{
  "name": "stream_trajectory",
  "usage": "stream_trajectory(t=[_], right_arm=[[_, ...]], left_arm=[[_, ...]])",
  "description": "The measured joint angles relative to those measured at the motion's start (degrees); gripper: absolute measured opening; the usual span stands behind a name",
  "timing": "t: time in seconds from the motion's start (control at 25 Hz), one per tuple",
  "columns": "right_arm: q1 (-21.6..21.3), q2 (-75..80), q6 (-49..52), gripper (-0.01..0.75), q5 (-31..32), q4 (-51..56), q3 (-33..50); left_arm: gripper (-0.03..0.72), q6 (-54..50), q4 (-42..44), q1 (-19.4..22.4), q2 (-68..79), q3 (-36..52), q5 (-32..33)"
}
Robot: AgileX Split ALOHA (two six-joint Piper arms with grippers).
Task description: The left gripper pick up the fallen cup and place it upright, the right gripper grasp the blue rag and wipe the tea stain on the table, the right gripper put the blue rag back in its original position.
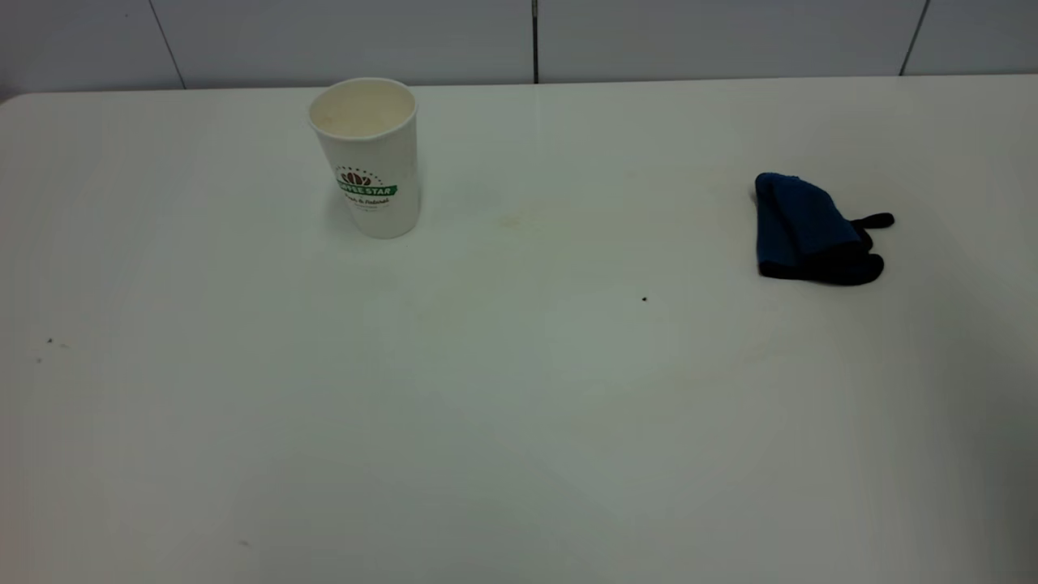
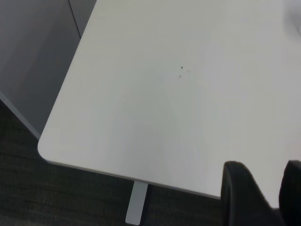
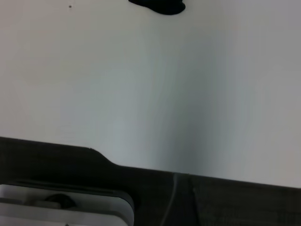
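Observation:
The white cup (image 1: 369, 158) with the green band stands upright on the table (image 1: 519, 405) at the back left, mouth up and empty. The blue rag (image 1: 807, 231) lies crumpled at the right, its black loop tab pointing right; its dark edge also shows in the right wrist view (image 3: 157, 5). Only a faint yellowish trace of the tea stain (image 1: 509, 219) shows to the right of the cup. Neither arm appears in the exterior view. My left gripper (image 2: 267, 193) is partly open, over the table near its corner. The right gripper's fingers are out of view.
A tiny black speck (image 1: 644, 299) lies mid-table, and small specks (image 1: 49, 341) lie at the left. A tiled wall runs behind the table. The left wrist view shows the table's rounded corner (image 2: 44, 146) and dark floor; the right wrist view shows the table's edge (image 3: 141, 167).

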Motion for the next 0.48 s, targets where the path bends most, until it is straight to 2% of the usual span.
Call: stream_trajectory(t=[0.24, 0.48], right_arm=[[0.0, -24.4, 2.5, 0.653, -0.3, -0.1, 17.2], [0.0, -40.8, 3.0, 0.633, -2.7, 0.0, 27.7]], left_arm=[[0.241, 0.0, 0.0, 0.0, 0.0, 0.0, 0.0], [0.241, 0.0, 0.0, 0.0, 0.0, 0.0, 0.0]])
